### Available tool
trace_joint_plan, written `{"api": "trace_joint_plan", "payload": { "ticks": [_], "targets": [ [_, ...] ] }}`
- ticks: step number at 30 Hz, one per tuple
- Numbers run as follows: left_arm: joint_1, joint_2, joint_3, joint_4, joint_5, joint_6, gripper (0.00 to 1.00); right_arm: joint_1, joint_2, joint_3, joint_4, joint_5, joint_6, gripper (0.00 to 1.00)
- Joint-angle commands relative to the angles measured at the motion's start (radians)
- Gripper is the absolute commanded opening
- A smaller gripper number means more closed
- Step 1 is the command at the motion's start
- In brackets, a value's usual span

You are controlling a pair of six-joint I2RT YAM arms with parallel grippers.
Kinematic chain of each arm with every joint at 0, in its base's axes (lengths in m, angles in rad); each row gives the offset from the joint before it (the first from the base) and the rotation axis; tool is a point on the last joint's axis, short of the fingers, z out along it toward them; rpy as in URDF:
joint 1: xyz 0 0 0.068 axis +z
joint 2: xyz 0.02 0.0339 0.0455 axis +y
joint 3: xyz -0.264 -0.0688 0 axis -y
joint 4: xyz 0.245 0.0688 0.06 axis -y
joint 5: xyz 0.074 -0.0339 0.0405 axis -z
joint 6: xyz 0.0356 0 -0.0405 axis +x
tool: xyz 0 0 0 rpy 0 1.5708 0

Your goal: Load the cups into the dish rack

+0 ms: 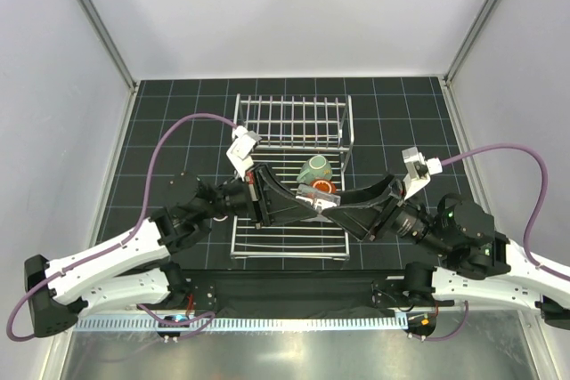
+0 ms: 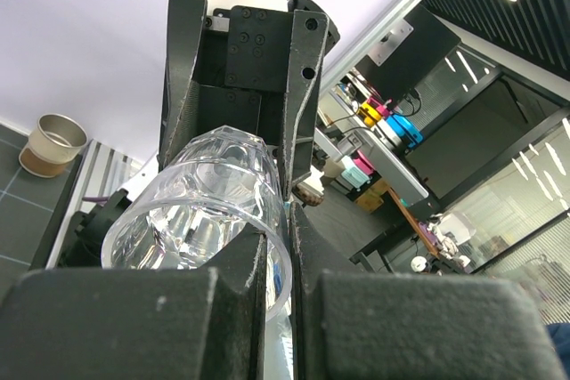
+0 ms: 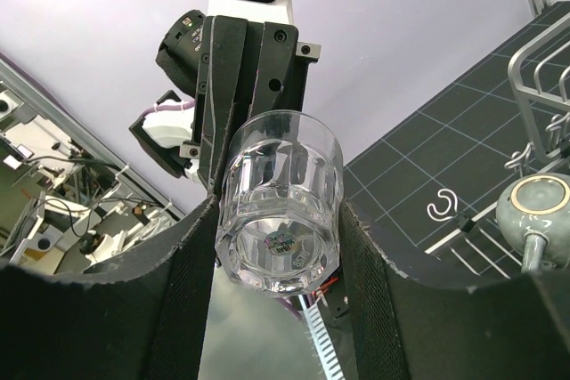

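Over the flat base of the dish rack (image 1: 285, 243), held up between the two claws: the small clear glass (image 3: 283, 175), turned on its side, with its length running from one claw to the other.

Left claw (image 2: 280, 255) closed tightly on the rim of the glass, one finger inside the mouth and the other outside, only the thin glass wall between them. Mouth of the glass toward the left wrist, thick bottom toward the right wrist.

Right claw (image 3: 279, 220) set around the bottom end of the glass, one black finger (image 3: 191, 300) at each side, right against the wall or just beside it. Jaws about as wide as the glass. Cannot tell whether pressing on it or only very close. On the underside of the glass, facing the right wrist camera, a small round sticker (image 3: 283, 244).

Lower, in the rack and near the claws: the pale grey-green round mug (image 3: 534, 206), and just beside it, nearer to the arms, the glossy orange-brown mug (image 1: 322, 190).

On the tabletop (image 1: 169, 140), just beside the rods of the rack, a small white hook (image 3: 443, 206). Farther off, in the left wrist view, the cream tumbler (image 2: 52, 144), upright on the tabletop beside the rack, well apart from the glass.
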Motion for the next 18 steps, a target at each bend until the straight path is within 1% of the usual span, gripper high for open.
{"api": "trace_joint_plan", "payload": {
  "ticks": [1,2,3,5,13,14,16,18],
  "targets": [
    [-0.006,-0.027,0.003,0.067,-0.014,0.01,0.0,0.003,0.023,-0.002,0.034,-0.01,0.022,0.35],
    [-0.006,-0.029,0.002,0.067,-0.015,0.01,0.0,0.005,0.023,-0.002,0.036,-0.014,0.022,0.37],
    [-0.006,-0.031,0.0,0.067,-0.017,0.01,0.0,0.005,0.027,0.001,0.036,-0.022,0.021,0.47],
    [-0.006,-0.031,-0.003,0.067,-0.021,0.009,0.0,0.003,0.038,0.006,0.024,-0.03,0.018,0.52],
    [-0.006,-0.044,-0.009,0.06,-0.026,0.006,0.0,0.005,0.032,-0.002,0.027,-0.034,0.027,0.53],
    [-0.006,-0.047,-0.012,0.056,-0.029,0.006,0.0,0.003,0.033,-0.002,0.03,-0.045,0.022,0.54],
    [-0.006,-0.05,-0.015,0.052,-0.038,0.007,0.0,0.005,0.039,0.003,0.025,-0.048,0.019,0.6],
    [-0.006,-0.049,-0.015,0.05,-0.038,0.009,0.0,0.005,0.044,0.006,0.024,-0.054,0.013,0.62]
  ]
}}
